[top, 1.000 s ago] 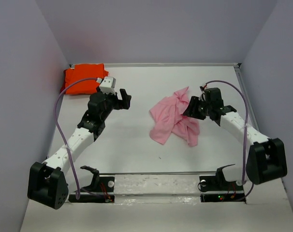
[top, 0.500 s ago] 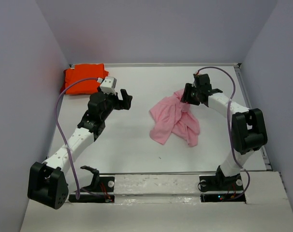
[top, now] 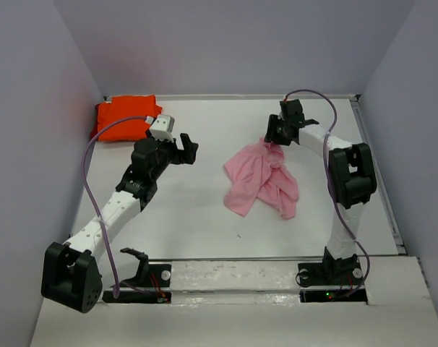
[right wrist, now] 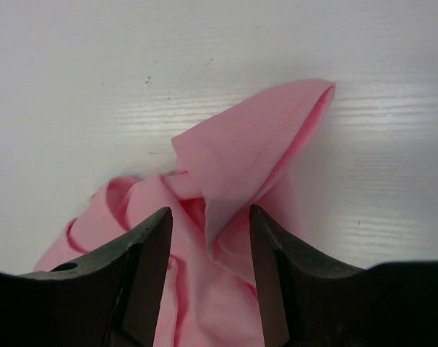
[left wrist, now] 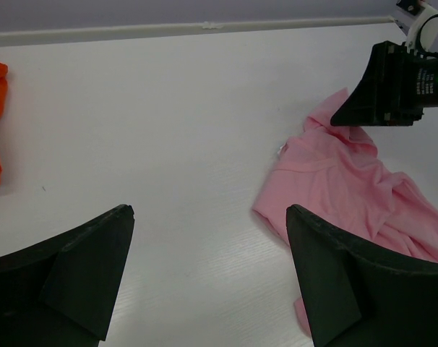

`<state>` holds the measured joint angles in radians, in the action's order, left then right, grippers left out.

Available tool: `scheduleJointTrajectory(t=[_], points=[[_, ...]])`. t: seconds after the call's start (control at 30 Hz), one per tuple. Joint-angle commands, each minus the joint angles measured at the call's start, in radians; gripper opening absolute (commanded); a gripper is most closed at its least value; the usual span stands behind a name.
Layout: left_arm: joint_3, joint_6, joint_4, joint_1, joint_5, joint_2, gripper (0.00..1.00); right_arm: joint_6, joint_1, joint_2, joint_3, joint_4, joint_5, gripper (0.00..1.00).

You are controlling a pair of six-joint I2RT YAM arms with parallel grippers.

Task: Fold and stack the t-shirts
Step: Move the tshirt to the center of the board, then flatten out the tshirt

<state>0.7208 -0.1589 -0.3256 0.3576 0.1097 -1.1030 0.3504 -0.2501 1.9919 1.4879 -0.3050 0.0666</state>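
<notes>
Now | pink shirt (top: pixel 261 177): crumpled, unfolded, right of table (top: pixel 204 210) centre, one corner peaked toward the far edge | orange shirt (top: pixel 125 118): folded into a flat rectangle, far-left corner | right gripper (right wrist: pixel 209 213): jaws spread, astride the peaked pink fold | left gripper (left wrist: pixel 208 213): jaws spread wide over bare table, between both shirts.

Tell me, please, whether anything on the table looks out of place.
The pink shirt lies crumpled in a heap right of centre, one corner poking toward the far edge at the open right claw. The orange shirt looks folded in the far-left corner.
</notes>
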Motion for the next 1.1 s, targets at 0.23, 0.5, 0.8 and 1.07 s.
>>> scheduleJointTrajectory(t=[0.23,0.5,0.8,1.07], points=[[0.017,0.001,-0.058,-0.005,0.027,0.026,0.95,-0.022,-0.006,0.139,0.147,-0.005,-0.010,0.14],[0.019,-0.002,-0.061,-0.005,0.039,0.023,0.95,-0.051,-0.006,-0.010,0.069,-0.008,-0.047,0.00],[0.015,-0.007,-0.070,-0.005,0.054,0.020,0.95,-0.068,-0.015,-0.419,0.012,-0.048,-0.057,0.00],[0.009,-0.005,-0.079,-0.003,0.045,0.026,0.95,-0.073,-0.064,-0.509,0.152,-0.095,0.145,0.00]])
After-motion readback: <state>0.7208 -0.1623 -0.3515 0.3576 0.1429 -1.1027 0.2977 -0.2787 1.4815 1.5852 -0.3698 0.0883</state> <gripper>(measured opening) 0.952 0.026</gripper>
